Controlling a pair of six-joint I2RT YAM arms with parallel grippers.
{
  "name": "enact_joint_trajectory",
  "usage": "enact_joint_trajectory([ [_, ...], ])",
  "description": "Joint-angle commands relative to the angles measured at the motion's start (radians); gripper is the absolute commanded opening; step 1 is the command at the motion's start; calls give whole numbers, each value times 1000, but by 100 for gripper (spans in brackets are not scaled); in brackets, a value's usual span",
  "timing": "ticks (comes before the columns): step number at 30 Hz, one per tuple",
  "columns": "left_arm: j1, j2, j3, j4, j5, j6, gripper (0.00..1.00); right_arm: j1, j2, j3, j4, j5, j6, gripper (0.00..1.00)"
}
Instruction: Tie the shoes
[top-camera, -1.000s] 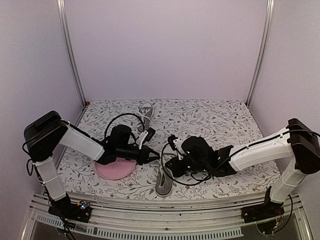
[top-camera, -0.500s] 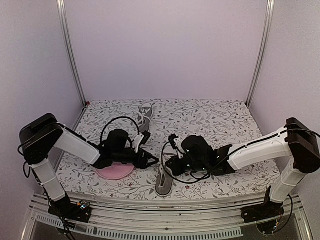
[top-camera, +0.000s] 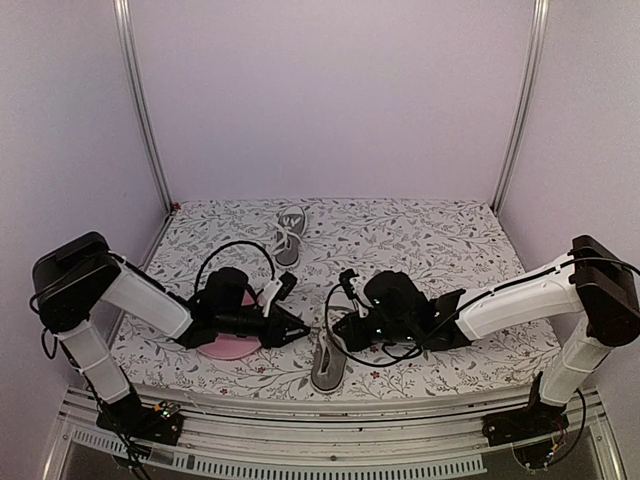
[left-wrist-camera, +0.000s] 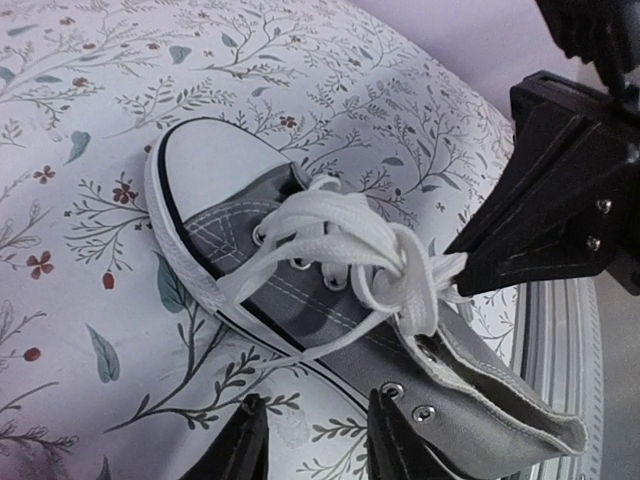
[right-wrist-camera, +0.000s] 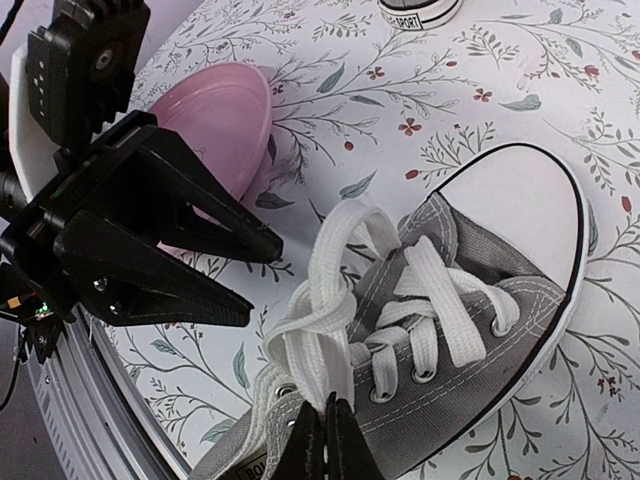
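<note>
The near shoe (top-camera: 326, 368) lies between my two grippers, a grey canvas sneaker (left-wrist-camera: 300, 305) with a white toe cap. Its white laces (left-wrist-camera: 345, 235) are crossed into a loose knot (right-wrist-camera: 335, 300) above the tongue. My right gripper (right-wrist-camera: 326, 432) is shut on the lace just below that knot, at the shoe's top eyelets. My left gripper (left-wrist-camera: 315, 440) stands open beside the shoe's flank, nothing between its fingers (left-wrist-camera: 392, 435). In the right wrist view its spread fingers (right-wrist-camera: 215, 235) point at the knot from the left. The second shoe (top-camera: 290, 232) lies farther back.
A round pink plate (top-camera: 222, 348) sits under the left arm's wrist, left of the near shoe. The floral tablecloth (top-camera: 430, 240) covers the table. The table's front rail (top-camera: 330, 415) runs just below the near shoe's heel.
My left gripper has opened and drawn back a little to the left and down, away from the knot. The right gripper has stayed shut on the lace in place.
</note>
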Motion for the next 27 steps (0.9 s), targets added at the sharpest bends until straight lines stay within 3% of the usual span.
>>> enact_joint_trajectory([
  [1, -21, 45, 37, 49, 32, 70, 33, -10, -26, -11, 27, -14, 12, 3],
  [19, -53, 153, 136, 26, 23, 157, 35, -25, -29, -17, 30, -34, 17, 3],
  [21, -58, 157, 136, 37, 21, 154, 29, -25, -29, -18, 30, -37, 19, 3],
  [24, -64, 155, 133, 43, 8, 149, 9, -26, -39, -20, 29, -41, 19, 4],
  [26, -65, 147, 121, 47, -7, 141, 0, -28, -52, -21, 25, -43, 21, 12],
  [27, -65, 142, 113, 50, -15, 137, 0, -29, -60, -21, 20, -43, 22, 17],
])
